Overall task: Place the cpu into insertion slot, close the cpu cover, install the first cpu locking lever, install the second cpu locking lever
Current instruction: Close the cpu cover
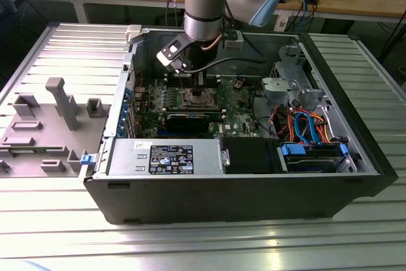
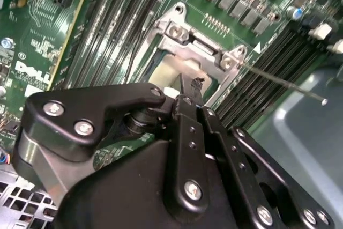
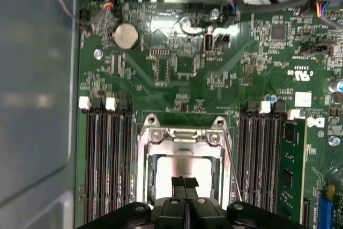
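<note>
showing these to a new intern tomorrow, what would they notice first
The robot arm reaching down into the open computer case stands out in the exterior view. In the first wrist view the gripper, fingertips together, hangs over the silver-topped cpu, framed by the cpu cover. A thin locking lever juts out beside that cover in the second wrist view.

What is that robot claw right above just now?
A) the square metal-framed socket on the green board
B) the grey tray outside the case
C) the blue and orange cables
A: in the first wrist view the gripper hangs over the cpu, which is framed by the cpu cover.
</note>
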`<state>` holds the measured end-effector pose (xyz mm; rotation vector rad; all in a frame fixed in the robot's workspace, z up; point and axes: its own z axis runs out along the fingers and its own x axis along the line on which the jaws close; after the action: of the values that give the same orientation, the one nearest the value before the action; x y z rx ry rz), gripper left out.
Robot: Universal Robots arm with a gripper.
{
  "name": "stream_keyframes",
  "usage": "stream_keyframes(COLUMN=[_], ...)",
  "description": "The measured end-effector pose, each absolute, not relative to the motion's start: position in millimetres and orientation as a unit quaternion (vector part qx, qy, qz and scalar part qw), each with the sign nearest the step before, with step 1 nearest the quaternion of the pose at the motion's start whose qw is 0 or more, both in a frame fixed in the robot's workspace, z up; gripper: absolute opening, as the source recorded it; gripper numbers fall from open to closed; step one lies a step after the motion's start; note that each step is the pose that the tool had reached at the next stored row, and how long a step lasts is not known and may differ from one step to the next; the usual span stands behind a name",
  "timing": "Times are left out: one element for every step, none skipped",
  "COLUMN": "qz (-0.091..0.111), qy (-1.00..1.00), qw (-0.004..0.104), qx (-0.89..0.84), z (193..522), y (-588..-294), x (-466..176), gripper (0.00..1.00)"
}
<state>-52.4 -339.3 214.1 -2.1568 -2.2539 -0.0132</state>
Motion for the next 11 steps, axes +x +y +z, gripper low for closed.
stream_keyframes(qz=[-0.004,-0.004,-0.004,-0.004,-0.004,-0.004,-0.004,-0.004,-0.004,-0.005,-0.005], qy=[-0.723,-0.723,-0.724,-0.725,-0.735,-0.745,-0.747,-0.747,-0.747,-0.747,-0.747], qw=[0.011,0.011,0.011,0.011,0.011,0.011,0.011,0.011,0.011,0.01,0.01], qx=[-0.691,-0.691,-0.69,-0.688,-0.678,-0.667,-0.665,-0.665,-0.665,-0.665,-0.665], z=[214.0,214.0,214.1,214.0,213.9,213.6,213.4,213.2,212.9,212.6,212.1], y=[-339.4,-339.5,-339.8,-339.8,-339.9,-339.9,-339.9,-339.9,-339.9,-339.9,-339.8], x=[-53.1,-53.2,-53.6,-53.6,-53.7,-54.0,-55.4,-57.7,-61.2,-64.3,-67.1], gripper=[0.11,0.11,0.11,0.11,0.11,0.11,0.11,0.11,0.11,0.11,0.11])
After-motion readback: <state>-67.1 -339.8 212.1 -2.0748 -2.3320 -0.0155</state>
